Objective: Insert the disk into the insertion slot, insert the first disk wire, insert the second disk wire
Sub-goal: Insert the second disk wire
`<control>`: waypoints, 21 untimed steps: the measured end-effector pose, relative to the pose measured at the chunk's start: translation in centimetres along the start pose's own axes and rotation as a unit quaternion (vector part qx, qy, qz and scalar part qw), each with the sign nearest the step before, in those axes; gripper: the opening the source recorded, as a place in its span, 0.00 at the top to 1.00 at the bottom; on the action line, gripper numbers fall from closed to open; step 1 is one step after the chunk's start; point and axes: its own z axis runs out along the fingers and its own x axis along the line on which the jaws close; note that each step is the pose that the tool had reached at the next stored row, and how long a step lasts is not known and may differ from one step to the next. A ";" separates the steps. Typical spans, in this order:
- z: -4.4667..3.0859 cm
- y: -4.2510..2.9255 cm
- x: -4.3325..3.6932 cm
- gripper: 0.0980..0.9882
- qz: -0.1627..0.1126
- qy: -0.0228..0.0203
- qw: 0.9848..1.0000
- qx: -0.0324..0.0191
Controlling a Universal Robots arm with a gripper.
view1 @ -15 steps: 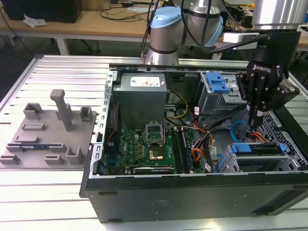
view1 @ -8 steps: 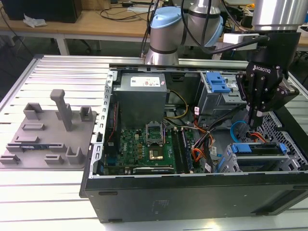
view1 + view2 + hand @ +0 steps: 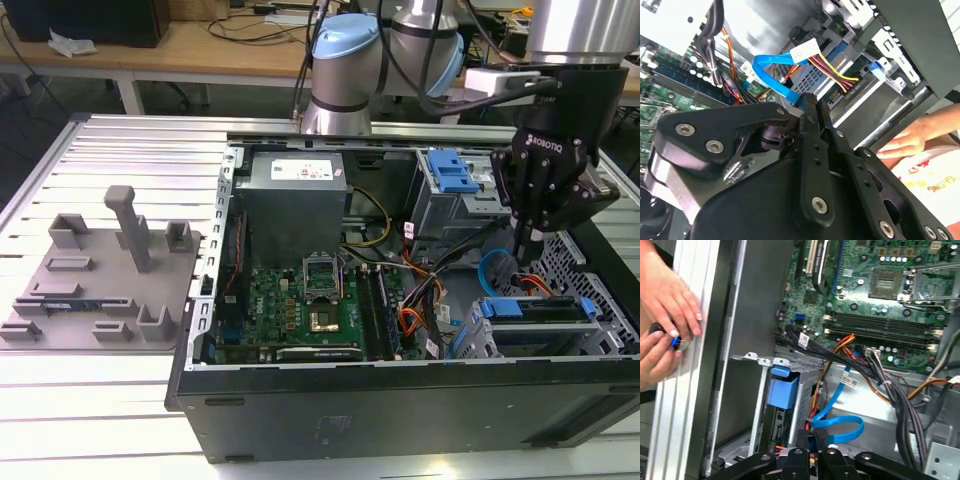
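The pincer [image 3: 524, 250] hung inside the open computer case [image 3: 400, 410] on the bench [image 3: 120, 400], toward the case's three o'clock end in the exterior view. In both wrist views its fingers [image 3: 812, 107] looked clenched, pressed together on the black plug at the free end of the blue cable [image 3: 771, 67].

From the pincer, in the exterior view, the cable's loop bulged out at about eight o'clock. The hard drive [image 3: 535, 308] lay close by at about six o'clock. It was already seated in the drive cage [image 3: 470, 335], with its long axis running from nine o'clock to three o'clock. The held plug therefore sat just beside the drive's near end, judging by the first wrist view, where the plug [image 3: 819, 434] stood next to the drive's blue latch [image 3: 782, 390].

The cable was thin, flat and bright light blue, curled in one soft loop. The drive showed mostly edge-on as grey metal framed by blue plastic.

A bundle of yellow, red and black wires [image 3: 832, 70] ran toward the cage, but whether it was plugged in could not be made out. A person's hand [image 3: 905, 142] rested outside the case.
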 end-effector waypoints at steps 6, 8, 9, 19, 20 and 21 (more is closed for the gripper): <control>-0.01 0.02 0.15 0.93 0.022 -0.031 0.999 0.000; -0.02 0.03 0.16 0.93 0.041 -0.031 0.999 -0.006; -0.02 0.03 0.16 0.93 0.048 -0.031 0.998 -0.008; 0.06 -0.20 0.18 0.93 0.124 -0.033 0.991 -0.030; 0.07 -0.32 0.20 0.93 0.126 -0.033 0.991 -0.031; 0.09 -0.39 0.22 0.93 0.127 -0.033 0.991 -0.031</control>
